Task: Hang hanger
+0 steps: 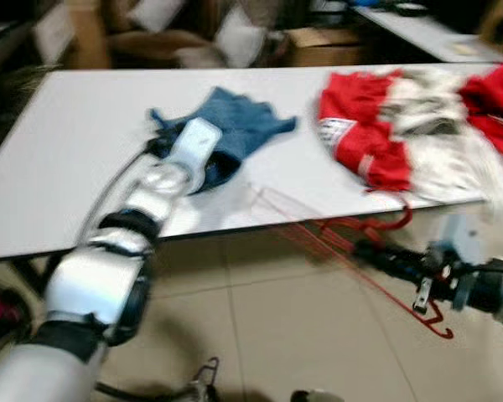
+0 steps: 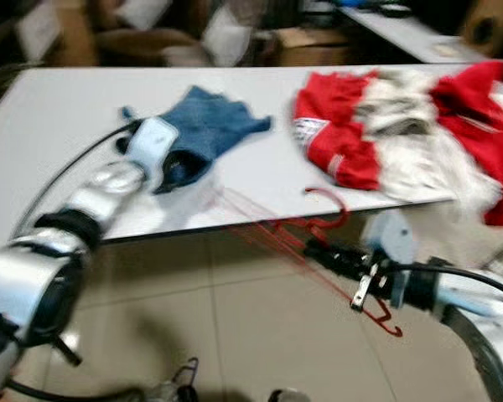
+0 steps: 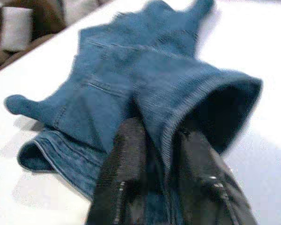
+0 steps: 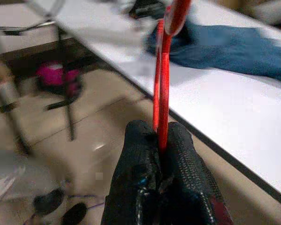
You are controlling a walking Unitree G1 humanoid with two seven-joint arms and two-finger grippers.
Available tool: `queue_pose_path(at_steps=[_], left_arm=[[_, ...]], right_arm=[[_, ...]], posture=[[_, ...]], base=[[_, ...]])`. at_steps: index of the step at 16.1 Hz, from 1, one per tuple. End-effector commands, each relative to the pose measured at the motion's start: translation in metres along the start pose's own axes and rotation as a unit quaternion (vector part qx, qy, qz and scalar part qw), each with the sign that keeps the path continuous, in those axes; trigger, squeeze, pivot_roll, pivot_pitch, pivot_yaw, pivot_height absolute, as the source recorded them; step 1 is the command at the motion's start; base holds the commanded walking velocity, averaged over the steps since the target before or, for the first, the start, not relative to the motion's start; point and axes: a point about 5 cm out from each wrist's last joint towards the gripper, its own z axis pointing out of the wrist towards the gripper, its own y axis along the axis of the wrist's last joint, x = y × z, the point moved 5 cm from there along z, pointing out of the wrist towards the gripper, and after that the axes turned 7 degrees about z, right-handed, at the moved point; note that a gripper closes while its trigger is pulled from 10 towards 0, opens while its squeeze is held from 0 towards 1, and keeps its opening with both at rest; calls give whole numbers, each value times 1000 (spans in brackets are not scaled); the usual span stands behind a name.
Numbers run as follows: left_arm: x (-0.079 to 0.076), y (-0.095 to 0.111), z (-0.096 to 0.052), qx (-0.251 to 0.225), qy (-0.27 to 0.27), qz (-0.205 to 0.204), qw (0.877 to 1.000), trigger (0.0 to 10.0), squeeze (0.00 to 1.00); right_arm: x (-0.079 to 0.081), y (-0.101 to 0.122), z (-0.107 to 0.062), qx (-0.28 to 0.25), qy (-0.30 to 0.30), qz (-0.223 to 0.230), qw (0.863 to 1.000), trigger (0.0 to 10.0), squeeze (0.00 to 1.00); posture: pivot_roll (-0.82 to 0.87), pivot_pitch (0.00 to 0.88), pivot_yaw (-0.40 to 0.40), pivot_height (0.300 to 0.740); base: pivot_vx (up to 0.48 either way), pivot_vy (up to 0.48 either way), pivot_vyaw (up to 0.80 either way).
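A white label patch (image 1: 337, 130) sits on the red garment (image 1: 365, 126), but its print is too blurred to read.

The hanger (image 1: 352, 251) is thin and red, with a curved hook at its middle and a smaller hook low at its near right end. It hangs in the air just off the near edge of the white counter (image 1: 84, 142), over the tiled floor (image 1: 268, 327), tilted from far left down to near right. The right gripper (image 4: 161, 140) holds it there, its jaws pressed together on the red wire, as the right wrist view shows.

The left gripper (image 3: 154, 159) reaches over the counter's middle to the blue denim garment (image 1: 235, 126). Its two black fingers (image 3: 122, 173) are pushed in at a folded denim hem, with cloth between and over them; the jaws pinch that fold.

To the right, the red garment lies in a heap with white furry cloth (image 1: 436, 109), spilling over the counter's right near edge. Beyond the counter are a brown sofa (image 1: 151, 38) with pale cushions and a cardboard box (image 1: 323, 42).
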Motion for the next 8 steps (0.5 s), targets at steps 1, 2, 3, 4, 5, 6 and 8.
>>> queue_pose_path(at_steps=[1,2,3,4,5,6,8], left_arm=[[-2,2,0,-3,-15,19,1000,10000,1000],[6,-5,-5,-1,-31,38,999,10000,1000],[10,-8,-9,-8,-48,30,998,10000,1000],[14,1,-15,-52,-74,-16,996,10000,1000],[16,17,-19,-104,-89,-62,989,10000,1000],[21,39,-26,-176,-99,-112,973,10000,1000],[28,71,-42,-274,-103,-181,939,10000,1000]], right_arm=[[-4,7,-2,-10,-19,4,1000,10000,0],[-2,9,-5,-27,-32,34,999,10000,0],[-2,9,-6,-34,-37,59,997,10000,0],[-1,3,-7,-36,-44,84,995,10000,0],[-3,-1,-6,-42,-52,95,993,10000,0],[-5,-3,-5,-53,-68,106,991,10000,0],[-10,-1,0,-86,-104,128,983,10000,0]], posture=[[-211,0,10,740],[-203,0,7,740],[-200,0,7,740],[-194,0,3,740],[-188,0,0,740],[-180,0,-8,740],[-167,0,-19,740]], base=[[0,0,0],[0,0,0],[0,0,0],[0,0,0],[0,0,0],[0,0,0],[0,0,0]])
